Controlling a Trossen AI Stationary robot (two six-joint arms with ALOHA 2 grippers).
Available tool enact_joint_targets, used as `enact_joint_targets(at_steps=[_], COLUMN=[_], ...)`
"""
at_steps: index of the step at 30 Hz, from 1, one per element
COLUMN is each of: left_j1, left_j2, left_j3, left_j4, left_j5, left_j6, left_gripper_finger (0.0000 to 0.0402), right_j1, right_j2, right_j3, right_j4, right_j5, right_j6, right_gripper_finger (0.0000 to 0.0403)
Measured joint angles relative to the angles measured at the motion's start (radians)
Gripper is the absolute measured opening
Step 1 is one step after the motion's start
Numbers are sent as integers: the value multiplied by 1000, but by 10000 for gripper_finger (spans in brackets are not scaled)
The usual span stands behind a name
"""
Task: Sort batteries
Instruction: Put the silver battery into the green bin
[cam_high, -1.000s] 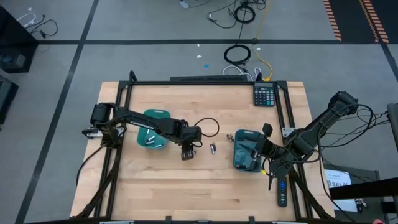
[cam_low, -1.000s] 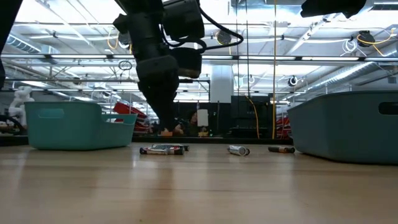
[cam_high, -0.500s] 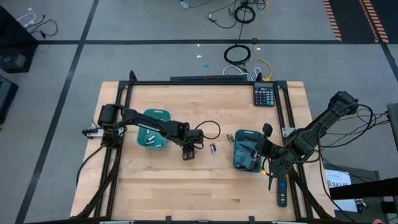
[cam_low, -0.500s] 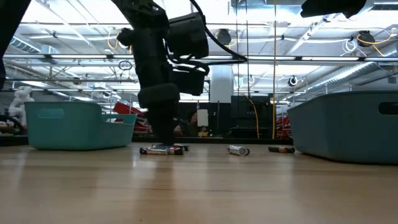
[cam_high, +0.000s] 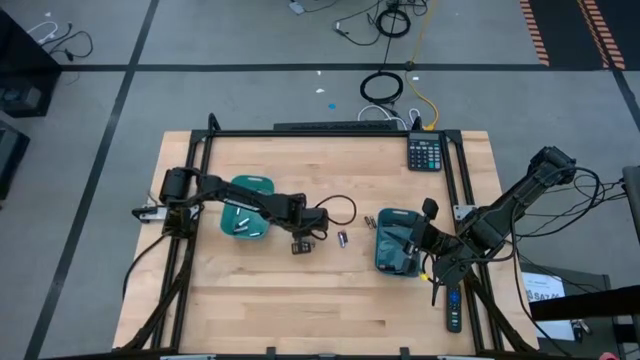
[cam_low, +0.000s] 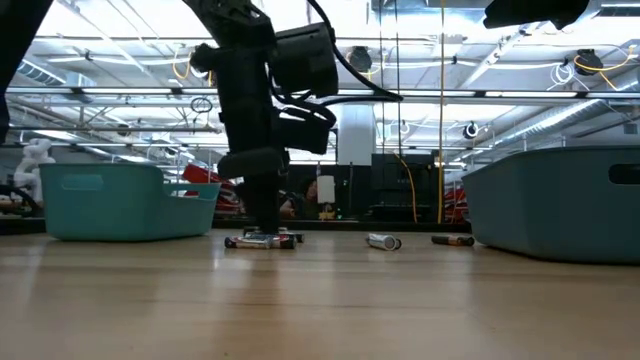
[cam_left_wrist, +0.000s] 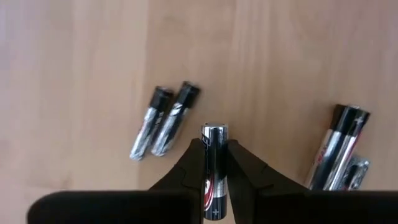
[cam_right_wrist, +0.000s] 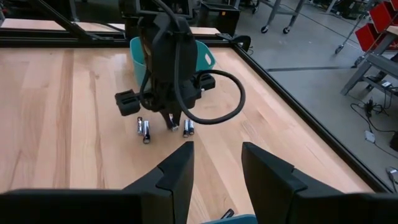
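Pinching 1 battery (cam_left_wrist: 213, 168), left pincer (cam_left_wrist: 212, 163) (high view hides it).

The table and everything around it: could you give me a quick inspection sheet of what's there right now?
Surface: wooden table, dark frame.
Job's things: batteries loose mid-table; some in left teal tray; right teal tray.
Clutter: calculator, remote.
Grippers: left gripper shut on a battery at the table; right gripper part open above right tray.
Cables: coils on floor.
Surroundings: grey floor; workshop behind.
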Motion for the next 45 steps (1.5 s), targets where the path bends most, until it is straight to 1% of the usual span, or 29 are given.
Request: enact_joint_targets(at_steps=[2,4,9,10,13,19,22,25,28,31,36,38,40,42,44,45], left_j1=[1,1,-6,-6,-4,19,32,48,61,60,58,59,57,41,-1,-30], left_j2=[0,-2,-5,-7,-7,-9,-40,-76,-110,-139,-177,-191,-205,-221,-225,-225], left_j3=[35,83,209,219,217,192,177,156,139,135,135,135,135,135,136,136], left_j4=[-51,-140,-470,-527,-628,-732,-750,-771,-786,-790,-792,-806,-813,-737,-577,-496], left_j5=[0,6,21,21,22,22,22,21,-20,-43,-75,-78,-72,-1,63,75], left_j6=[4,5,1,3,22,25,22,-17,-63,-82,-101,-115,-133,-134,-113,-101], left_gripper_finger=[41,41,41,41,41,51,53,54,58,81,139,154,161,162,163,163], right_j1=[0,0,12,18,43,80,91,98,98,98,98,98,98,98,98,97], right_j2=[0,0,0,0,0,0,0,0,0,0,14,21,26,28,28,28], right_j3=[0,0,0,0,0,0,0,0,0,0,0,0,0,0,0,0], right_j4=[0,0,-23,-27,-31,-33,-34,-37,-38,-38,-24,-24,-20,-18,-18,-18], right_j5=[0,-2,-5,-5,-4,1,2,5,5,13,28,28,27,27,27,27], right_j6=[3,5,37,44,57,83,95,110,125,131,132,132,132,132,132,132], right_gripper_finger=[125,125,125,125,125,125,125,125,125,125,125,125,125,125,125,125])
